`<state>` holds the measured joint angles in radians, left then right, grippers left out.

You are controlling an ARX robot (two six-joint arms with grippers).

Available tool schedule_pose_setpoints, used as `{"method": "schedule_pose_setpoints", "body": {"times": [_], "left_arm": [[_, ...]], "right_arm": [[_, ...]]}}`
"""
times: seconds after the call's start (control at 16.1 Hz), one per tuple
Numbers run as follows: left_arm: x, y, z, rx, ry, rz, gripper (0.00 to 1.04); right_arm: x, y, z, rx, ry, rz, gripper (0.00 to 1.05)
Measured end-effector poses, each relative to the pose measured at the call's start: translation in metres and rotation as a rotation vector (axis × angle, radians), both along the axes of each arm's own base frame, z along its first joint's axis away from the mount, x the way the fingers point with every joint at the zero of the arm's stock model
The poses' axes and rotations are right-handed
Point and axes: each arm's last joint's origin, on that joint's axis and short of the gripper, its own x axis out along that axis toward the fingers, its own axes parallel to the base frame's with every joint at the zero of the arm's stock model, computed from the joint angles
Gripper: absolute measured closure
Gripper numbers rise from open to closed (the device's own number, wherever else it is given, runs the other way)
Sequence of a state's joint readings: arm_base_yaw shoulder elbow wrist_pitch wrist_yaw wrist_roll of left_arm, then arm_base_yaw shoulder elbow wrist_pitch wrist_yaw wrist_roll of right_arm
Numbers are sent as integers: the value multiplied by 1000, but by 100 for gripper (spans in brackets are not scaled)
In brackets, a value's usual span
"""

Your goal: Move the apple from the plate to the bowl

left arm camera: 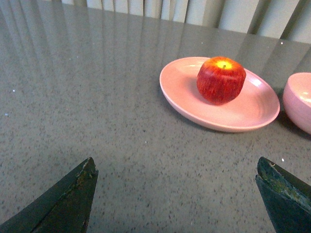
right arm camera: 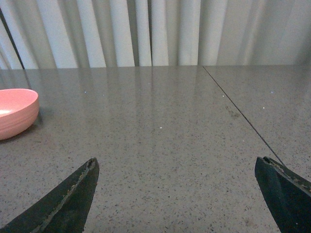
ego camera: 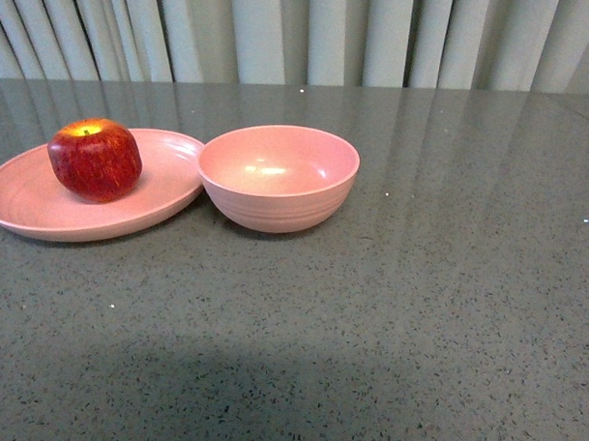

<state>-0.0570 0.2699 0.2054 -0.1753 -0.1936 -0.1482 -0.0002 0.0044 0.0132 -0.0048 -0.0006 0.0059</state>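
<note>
A red apple with a yellow stem patch rests on the shallow pink plate at the table's left. Touching the plate's right rim stands the deep pink bowl, with nothing inside. In the left wrist view the apple sits on the plate, and the bowl is cut off at the frame's edge. My left gripper is open over bare table, well short of the plate. The right gripper is open too, apart from the bowl. Neither gripper shows in the front view.
The grey speckled tabletop stretches right of the bowl and towards the robot. Pale pleated curtains hang behind the table's far edge. A thin seam runs across the table in the right wrist view.
</note>
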Motion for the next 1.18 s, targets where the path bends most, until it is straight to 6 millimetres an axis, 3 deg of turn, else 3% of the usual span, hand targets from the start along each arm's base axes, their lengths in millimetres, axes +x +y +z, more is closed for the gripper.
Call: {"method": "schedule_pose_setpoints", "body": {"times": [0.19,0.31,0.43,0.81,1.06,1.18], "left_arm": [[31,4,30,26,-74,-58,7],[62,3,55,74,-123,-123,7],[98,0,65,105,-70,-196,7],[127,-3,63,123,0,-251,7],[187,-5,66,129,108,-308,7],[207,-7,59,117,173,-327,7]], "right_arm": [[0,0,0,0,0,0,7],[0,0,0,0,0,0,7],[0,0,0,0,0,0,7],[0,0,0,0,0,0,7],[0,0,0,0,0,0,7],[0,0,0,0,0,0,7]]}}
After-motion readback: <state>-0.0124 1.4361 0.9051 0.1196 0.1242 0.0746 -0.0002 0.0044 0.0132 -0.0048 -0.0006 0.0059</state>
